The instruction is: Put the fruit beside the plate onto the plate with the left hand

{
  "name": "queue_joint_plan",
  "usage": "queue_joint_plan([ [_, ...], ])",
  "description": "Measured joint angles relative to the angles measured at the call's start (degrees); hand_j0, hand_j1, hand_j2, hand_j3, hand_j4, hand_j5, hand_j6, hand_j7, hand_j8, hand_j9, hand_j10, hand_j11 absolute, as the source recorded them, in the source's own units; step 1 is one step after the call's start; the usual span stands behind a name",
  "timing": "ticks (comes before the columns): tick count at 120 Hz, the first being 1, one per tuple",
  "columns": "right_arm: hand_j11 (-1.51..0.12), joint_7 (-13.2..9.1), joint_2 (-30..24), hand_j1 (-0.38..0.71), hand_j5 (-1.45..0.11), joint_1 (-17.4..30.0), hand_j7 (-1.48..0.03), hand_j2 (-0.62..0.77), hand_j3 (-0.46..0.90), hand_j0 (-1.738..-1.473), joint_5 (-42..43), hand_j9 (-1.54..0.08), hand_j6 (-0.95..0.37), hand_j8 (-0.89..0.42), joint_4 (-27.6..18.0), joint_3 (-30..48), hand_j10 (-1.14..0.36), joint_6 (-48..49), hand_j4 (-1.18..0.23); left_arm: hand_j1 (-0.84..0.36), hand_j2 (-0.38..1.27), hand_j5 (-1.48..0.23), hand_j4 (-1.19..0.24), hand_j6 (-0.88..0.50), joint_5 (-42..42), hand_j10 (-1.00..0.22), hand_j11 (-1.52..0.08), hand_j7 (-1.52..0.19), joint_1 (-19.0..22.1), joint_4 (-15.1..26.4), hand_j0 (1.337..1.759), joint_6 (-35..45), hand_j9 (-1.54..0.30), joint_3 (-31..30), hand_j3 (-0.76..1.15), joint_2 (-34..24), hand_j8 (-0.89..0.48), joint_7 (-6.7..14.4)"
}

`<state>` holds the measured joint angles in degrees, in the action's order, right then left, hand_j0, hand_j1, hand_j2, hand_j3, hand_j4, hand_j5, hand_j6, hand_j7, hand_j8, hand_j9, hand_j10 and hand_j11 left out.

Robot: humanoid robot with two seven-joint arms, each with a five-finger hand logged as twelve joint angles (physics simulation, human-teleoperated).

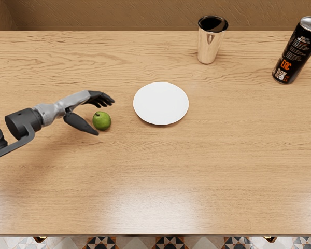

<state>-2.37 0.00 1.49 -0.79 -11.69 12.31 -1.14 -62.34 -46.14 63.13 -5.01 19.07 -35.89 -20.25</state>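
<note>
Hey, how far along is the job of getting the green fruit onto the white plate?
Done: the approach. The left robot hand is at the small round green apple, with fingers above it and thumb below.
In hand: the grasp. The fingers are open, and the apple sits on the wooden table.
Left: closing, lifting, and setting it on the round white plate to its right.
</note>
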Motion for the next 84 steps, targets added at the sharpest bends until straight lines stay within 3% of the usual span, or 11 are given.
queue_joint_plan([
  [84, -0.04, 0.0, 0.0, -0.31, -0.04, 0.0, -0.04, -0.01, 0.0, -1.658, 0.0, -0.04, -0.03, -0.03, 0.0, 0.0, -0.03, 0.0, -0.03, -0.16, 0.09, -0.56, -0.43, -0.43, -0.1, -0.43, -0.56, -0.56, -3.0, -7.5, 1.658, 0.0, -0.56, -4.5, 0.0, 4.7, -0.43, -0.1],
])
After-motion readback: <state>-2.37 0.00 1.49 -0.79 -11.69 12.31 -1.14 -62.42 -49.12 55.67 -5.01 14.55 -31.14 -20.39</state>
